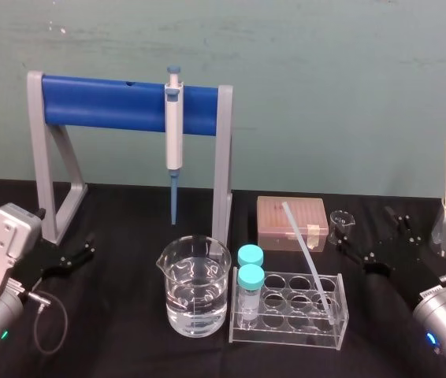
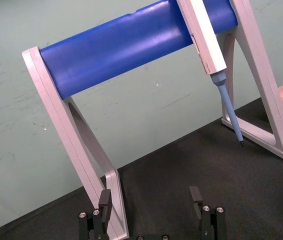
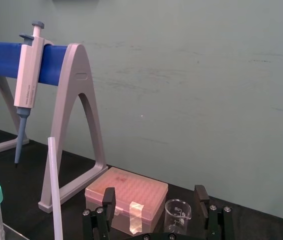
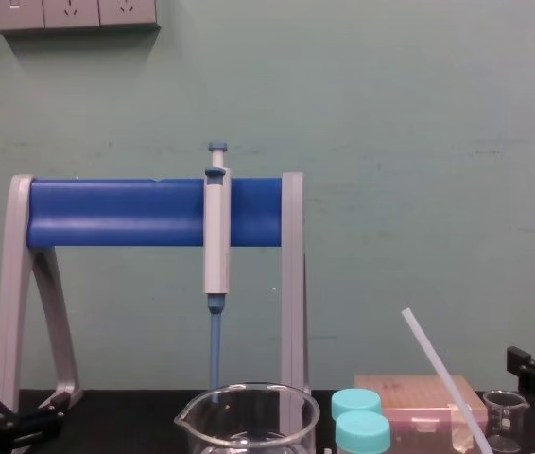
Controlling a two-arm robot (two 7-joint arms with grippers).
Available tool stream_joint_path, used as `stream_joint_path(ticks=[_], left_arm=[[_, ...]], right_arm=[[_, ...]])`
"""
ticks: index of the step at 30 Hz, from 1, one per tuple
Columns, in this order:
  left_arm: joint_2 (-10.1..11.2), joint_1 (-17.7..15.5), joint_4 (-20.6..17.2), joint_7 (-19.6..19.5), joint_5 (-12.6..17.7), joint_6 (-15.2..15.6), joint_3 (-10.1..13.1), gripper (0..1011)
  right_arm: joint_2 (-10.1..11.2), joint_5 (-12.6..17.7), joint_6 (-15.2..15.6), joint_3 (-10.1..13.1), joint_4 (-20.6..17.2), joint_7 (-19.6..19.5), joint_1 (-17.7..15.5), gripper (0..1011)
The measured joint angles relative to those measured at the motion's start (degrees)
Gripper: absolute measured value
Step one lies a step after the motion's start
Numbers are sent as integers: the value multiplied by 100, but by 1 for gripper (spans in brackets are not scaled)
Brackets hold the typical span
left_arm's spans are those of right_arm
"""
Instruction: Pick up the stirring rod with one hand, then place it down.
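1. The stirring rod [image 1: 310,264] is a long, thin, straight stick, translucent whitish and pencil-thin, w/ no markings I can make out.
2. It isn't lying flat. It stands tilted in the clear test tube rack [image 1: 341,311], lower end down at the rack's right end. Can't tell which row of holes.
3. Its top leans back and to the left, so in the head view it crosses in front of the pink tip box [image 1: 274,224]. The chest view shows the same slant [image 4: 442,378], and the right wrist cam catches the upper part [image 3: 55,190].
4. Also in the rack are two vials [image 1: 250,277] w/ teal caps, at the left end. The rod isn't touching them.
5. A glass beaker [image 1: 194,287] w/ clear liquid sits just left of the rack. Behind it the grey-white pipette [image 1: 174,130] hangs on the blue-bar stand [image 1: 105,102].
6. The left gripper [image 1: 81,250] sits low on the left side of the black table [image 1: 128,346], near the stand's left foot. Its fingers are spread wide w/ nothing between them [image 2: 150,200].
7. The right gripper [image 1: 380,240] is low on the right side, just right of the small beaker [image 1: 340,223] and well apart from the rod. Its fingers are also spread wide, gripping nothing [image 3: 154,197].
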Motion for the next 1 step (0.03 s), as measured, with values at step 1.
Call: stream_joint_path(ticks=[1], left_arm=[[0,0,0,0,0,0,0,1000]], right_arm=[[0,0,0,0,0,0,0,1003]])
